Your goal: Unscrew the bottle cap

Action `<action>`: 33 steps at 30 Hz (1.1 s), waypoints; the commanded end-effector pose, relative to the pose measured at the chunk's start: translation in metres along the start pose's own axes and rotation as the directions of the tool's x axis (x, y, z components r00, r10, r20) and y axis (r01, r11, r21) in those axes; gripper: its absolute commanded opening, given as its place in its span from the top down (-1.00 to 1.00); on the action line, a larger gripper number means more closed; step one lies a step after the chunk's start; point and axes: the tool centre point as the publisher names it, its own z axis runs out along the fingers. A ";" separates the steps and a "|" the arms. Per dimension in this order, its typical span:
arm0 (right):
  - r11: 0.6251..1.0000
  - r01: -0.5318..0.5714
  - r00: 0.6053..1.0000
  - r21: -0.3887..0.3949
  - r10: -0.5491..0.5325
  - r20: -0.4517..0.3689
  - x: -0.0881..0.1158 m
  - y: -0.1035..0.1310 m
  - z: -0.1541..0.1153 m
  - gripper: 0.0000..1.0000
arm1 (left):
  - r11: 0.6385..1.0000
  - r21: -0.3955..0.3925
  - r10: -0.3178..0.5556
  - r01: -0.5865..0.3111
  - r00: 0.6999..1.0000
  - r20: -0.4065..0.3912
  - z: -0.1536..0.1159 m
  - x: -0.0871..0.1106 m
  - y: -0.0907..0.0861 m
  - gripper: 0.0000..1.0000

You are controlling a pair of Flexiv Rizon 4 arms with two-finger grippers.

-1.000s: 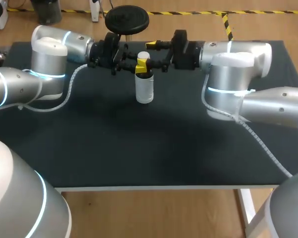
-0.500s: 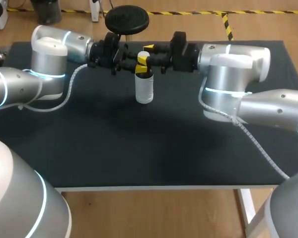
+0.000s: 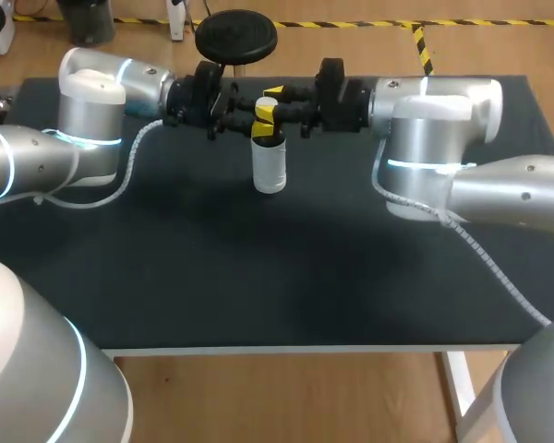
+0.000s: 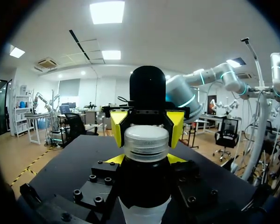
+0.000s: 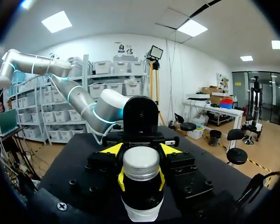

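Observation:
A small white bottle [image 3: 269, 168] with a dark neck stands upright at the far middle of the table. My left gripper [image 3: 247, 120] comes in from the left and is shut on the dark neck [image 4: 144, 184]. Its own yellow tips [image 4: 115, 159] press against both sides just below the cap. My right gripper [image 3: 271, 103] comes in from the right and is shut on the ribbed white cap [image 4: 146, 142]. In the right wrist view the cap [image 5: 141, 163] sits between my right gripper's [image 5: 141, 179] thin yellow tips. The left gripper [image 5: 141, 149] shows just behind it.
The dark table mat [image 3: 277, 277] stretches bare toward the front edge. Both arms lie along the far side of the table. The left arm's cable [image 3: 129, 166] and the right arm's cable [image 3: 485, 263] trail over the mat.
My right gripper has slid in a little toward the bottle, and its fingers have come together from wide apart onto the cap. The left gripper and the bottle have kept still.

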 end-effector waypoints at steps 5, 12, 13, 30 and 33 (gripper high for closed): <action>0.998 0.015 0.971 0.066 0.001 -0.241 -0.016 0.002 -0.003 1.00 | 1.000 0.002 0.001 -0.001 1.000 -0.006 -0.001 -0.002 0.000 1.00; 0.992 0.058 0.928 0.113 -0.012 -0.372 -0.021 -0.001 -0.006 1.00 | 1.000 0.002 0.001 -0.001 1.000 -0.006 -0.001 -0.002 0.000 1.00; 0.991 0.067 0.918 0.118 -0.015 -0.397 -0.022 -0.001 -0.007 1.00 | 1.000 0.002 0.001 -0.001 1.000 -0.006 -0.001 -0.002 0.000 1.00; 0.979 0.178 0.683 0.098 -0.051 -0.729 -0.014 0.001 -0.002 1.00 | 1.000 0.002 0.001 -0.001 1.000 -0.006 -0.001 -0.002 0.000 1.00; 0.975 0.199 0.640 0.095 -0.056 -0.766 -0.011 0.002 0.000 1.00 | 1.000 0.002 0.001 -0.001 1.000 -0.006 -0.001 -0.002 0.000 1.00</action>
